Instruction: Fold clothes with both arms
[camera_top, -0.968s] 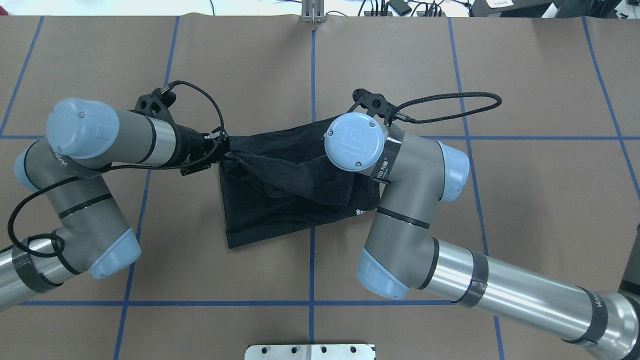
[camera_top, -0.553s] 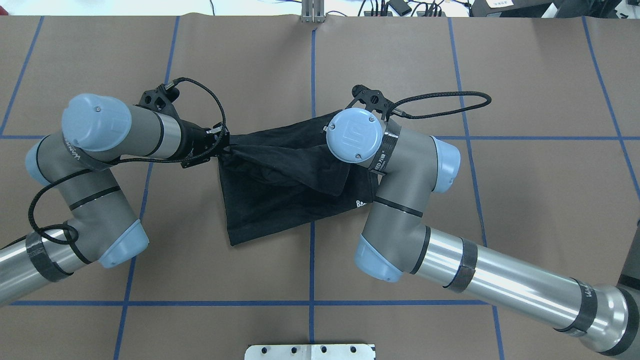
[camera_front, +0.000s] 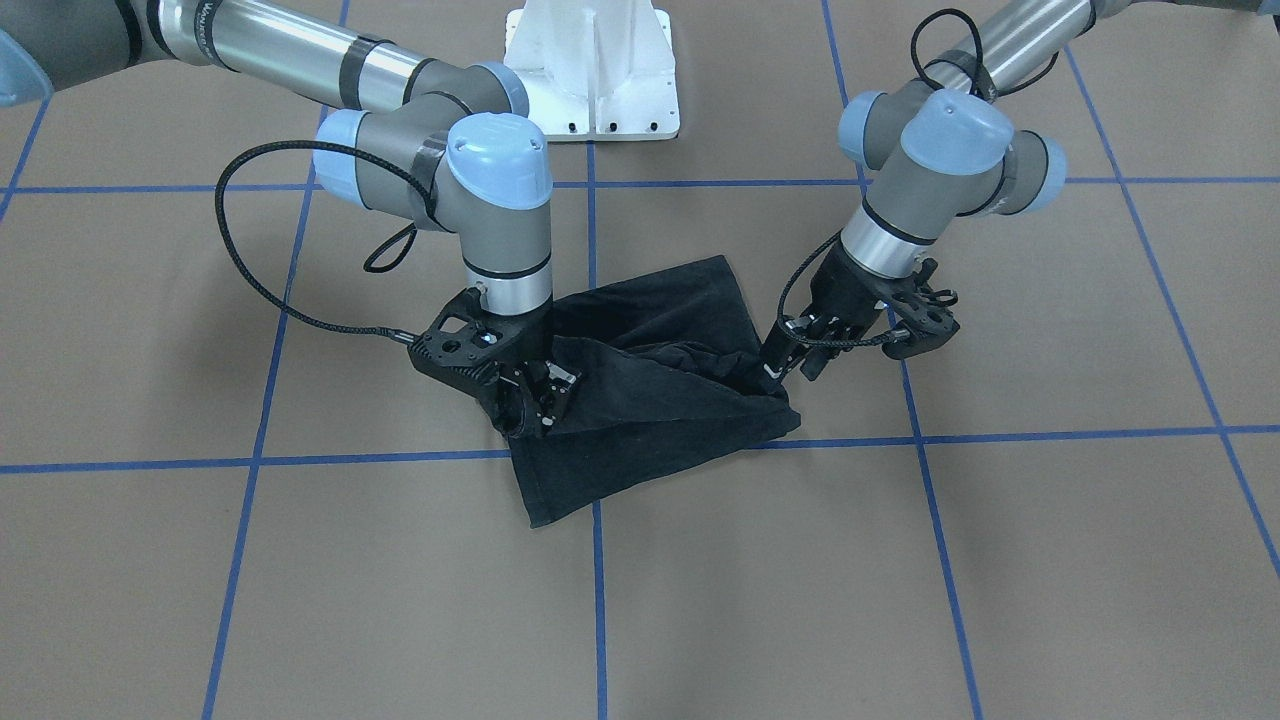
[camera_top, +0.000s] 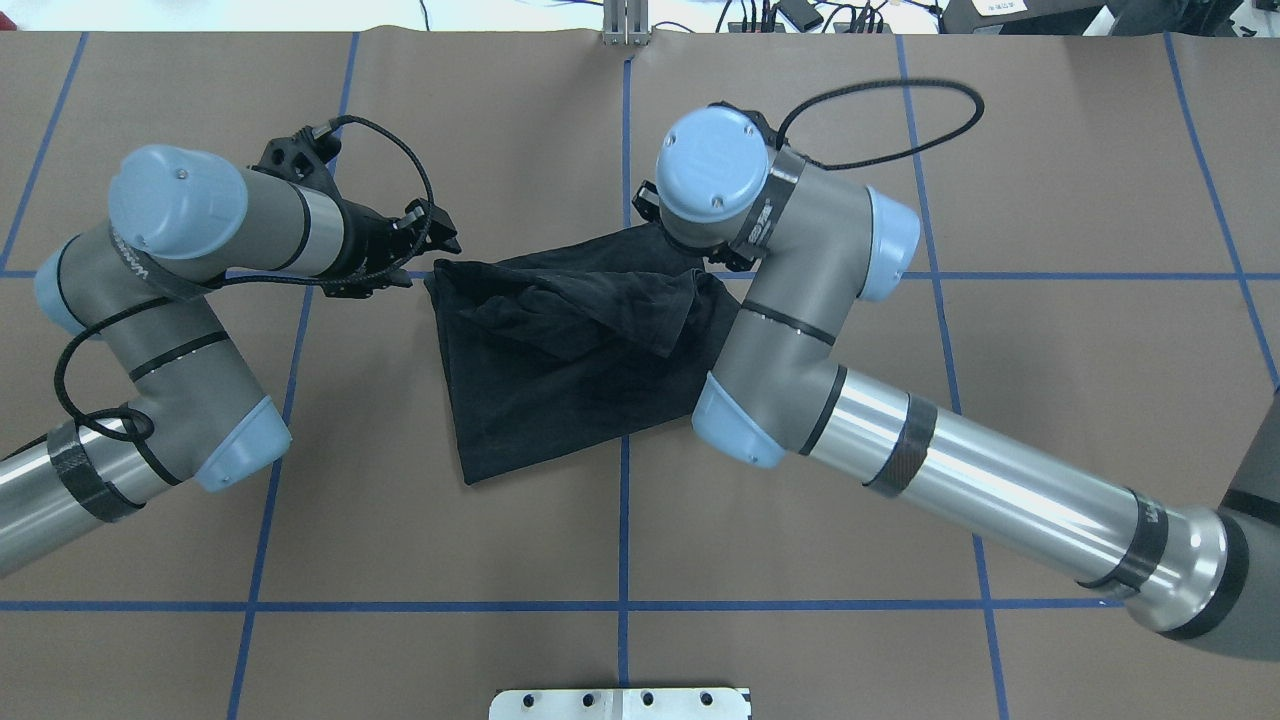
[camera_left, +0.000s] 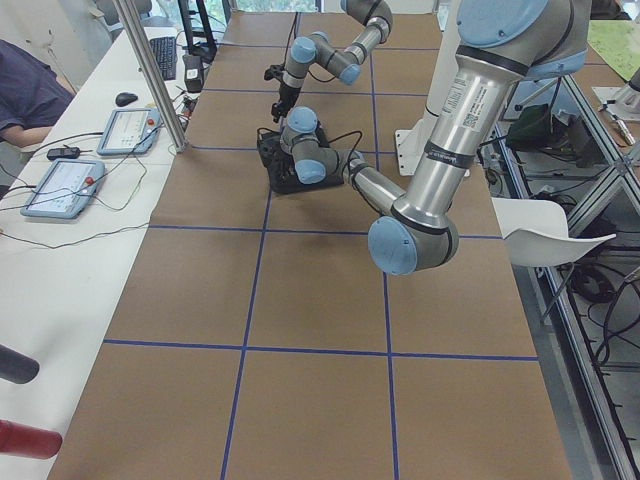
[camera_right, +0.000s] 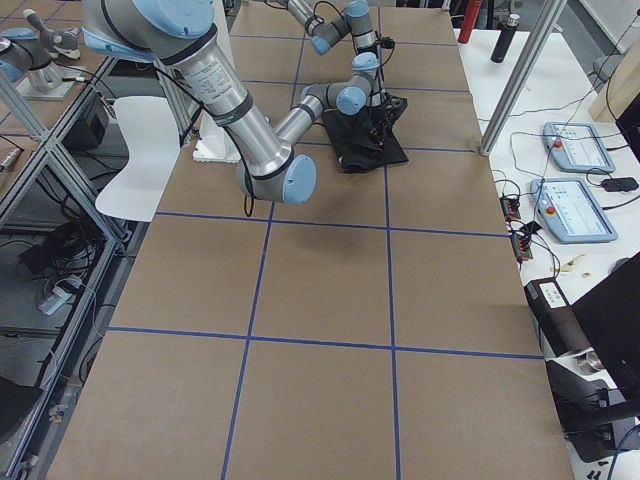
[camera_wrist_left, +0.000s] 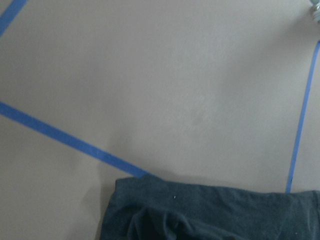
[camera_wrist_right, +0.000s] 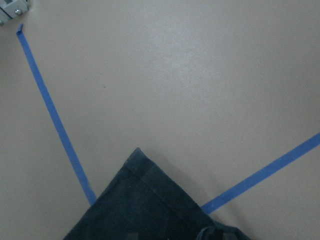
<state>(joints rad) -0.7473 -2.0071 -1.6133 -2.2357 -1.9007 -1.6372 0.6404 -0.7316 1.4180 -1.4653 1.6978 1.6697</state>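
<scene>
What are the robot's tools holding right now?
Left tool: nothing; it is open beside the black cotton T-shirt. Right tool: nothing.

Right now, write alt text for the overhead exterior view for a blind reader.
A half-folded black short-sleeved cotton T-shirt lies on a brown table gridded with blue tape. Fingers of the grey left arm sit beside its upper-left corner; the grey right arm overlaps its right side.

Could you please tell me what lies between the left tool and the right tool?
Between the left tool and right tool lies the rumpled black T-shirt, seen in the front-facing view.
</scene>
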